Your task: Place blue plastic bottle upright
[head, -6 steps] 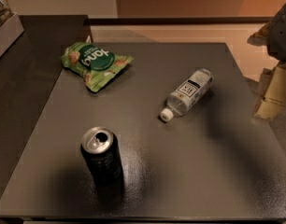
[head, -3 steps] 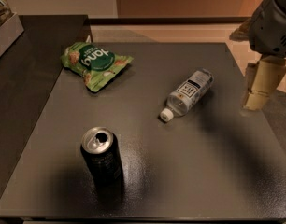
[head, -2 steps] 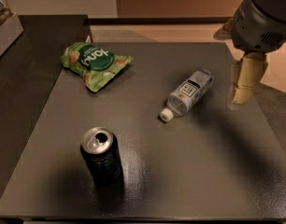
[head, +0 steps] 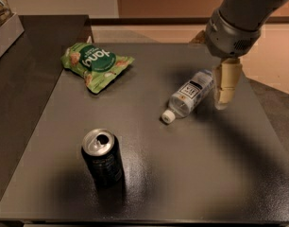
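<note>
The blue plastic bottle (head: 189,96) lies on its side on the dark table (head: 191,174), right of the middle. It is clear with a white label, and its white cap (head: 168,117) points to the front left. My gripper (head: 226,88) hangs from the grey arm (head: 239,18) that comes in from the top right. It sits just right of the bottle's base end, close to it and holding nothing.
A green snack bag (head: 95,64) lies at the back left of the table. An opened black drink can (head: 103,157) stands upright at the front left. A darker counter (head: 21,79) adjoins the table on the left.
My gripper has moved left from the table's right edge to just beside the bottle's base end. The bottle, can and bag have not moved.
</note>
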`<state>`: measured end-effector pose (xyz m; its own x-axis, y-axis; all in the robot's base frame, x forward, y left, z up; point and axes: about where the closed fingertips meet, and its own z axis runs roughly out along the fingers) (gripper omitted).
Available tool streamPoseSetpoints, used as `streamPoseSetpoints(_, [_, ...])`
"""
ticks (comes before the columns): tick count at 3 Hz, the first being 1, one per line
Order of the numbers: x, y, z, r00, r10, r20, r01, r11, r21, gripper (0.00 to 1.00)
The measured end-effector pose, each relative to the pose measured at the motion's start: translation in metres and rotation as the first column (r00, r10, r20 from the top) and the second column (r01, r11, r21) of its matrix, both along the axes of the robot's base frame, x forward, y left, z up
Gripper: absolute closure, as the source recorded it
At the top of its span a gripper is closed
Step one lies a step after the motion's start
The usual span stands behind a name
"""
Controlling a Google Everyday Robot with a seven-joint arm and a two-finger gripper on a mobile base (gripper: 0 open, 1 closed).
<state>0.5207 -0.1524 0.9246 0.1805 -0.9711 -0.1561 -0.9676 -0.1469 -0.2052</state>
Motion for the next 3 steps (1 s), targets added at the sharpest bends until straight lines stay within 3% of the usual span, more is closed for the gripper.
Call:
streamPoseSetpoints(1, [0.008,0.006,-0.017,0.9912,0.132,0.006,-0.132,0.991,-0.018,0.0])
streamPoseSetpoints(2, [0.008,0.011,-0.032,0.9669,0.255,-0.011,-0.255,0.967,-0.011,0.0])
streamPoseSetpoints(3, [0.003,0.02,-0.047,0.9279,0.369,-0.054,-0.369,0.929,0.0,0.0])
